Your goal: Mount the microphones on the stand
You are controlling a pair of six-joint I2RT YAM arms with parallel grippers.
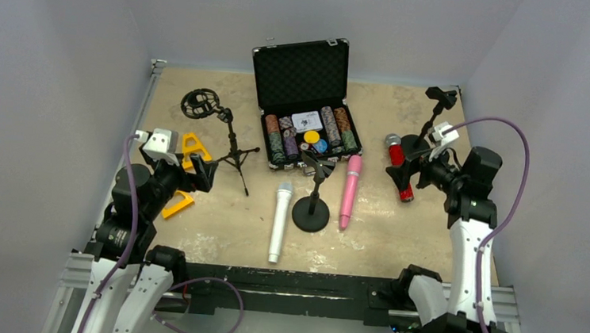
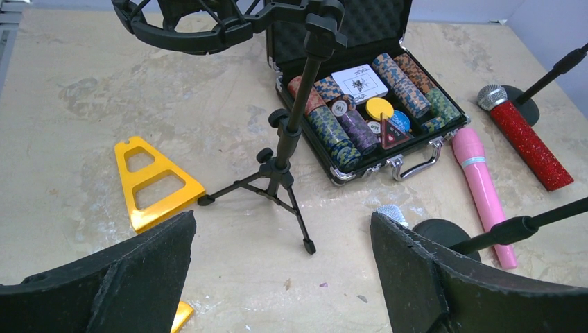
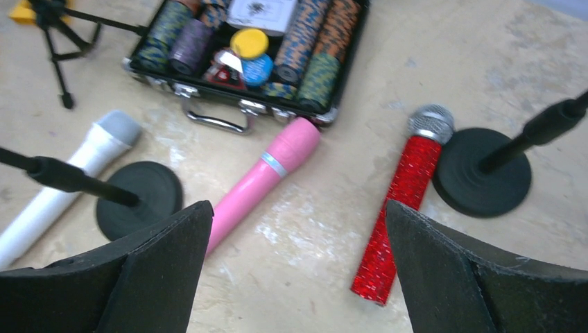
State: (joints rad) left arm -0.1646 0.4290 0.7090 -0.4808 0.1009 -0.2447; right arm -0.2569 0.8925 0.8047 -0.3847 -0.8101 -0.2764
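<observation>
Three microphones lie flat on the table. The white microphone (image 1: 279, 222) (image 3: 62, 191) is left of a round-base stand (image 1: 312, 208) (image 3: 142, 198), and the pink microphone (image 1: 350, 191) (image 3: 260, 184) lies right of it. The glittery red microphone (image 1: 397, 167) (image 3: 402, 201) rests beside a second round-base stand (image 1: 430, 125) (image 3: 482, 173). A tripod stand (image 1: 232, 147) (image 2: 284, 152) carries a ring-shaped shock mount (image 2: 187, 28). My left gripper (image 1: 198, 172) (image 2: 284, 277) hovers open near the tripod. My right gripper (image 1: 401, 173) (image 3: 298, 270) hangs open above the table between the pink and red microphones. Neither holds anything.
An open black case (image 1: 305, 104) (image 2: 367, 104) of poker chips stands at the back middle. Yellow triangular pieces (image 1: 191, 149) (image 2: 152, 184) lie by the left arm. Grey walls close in the table on three sides.
</observation>
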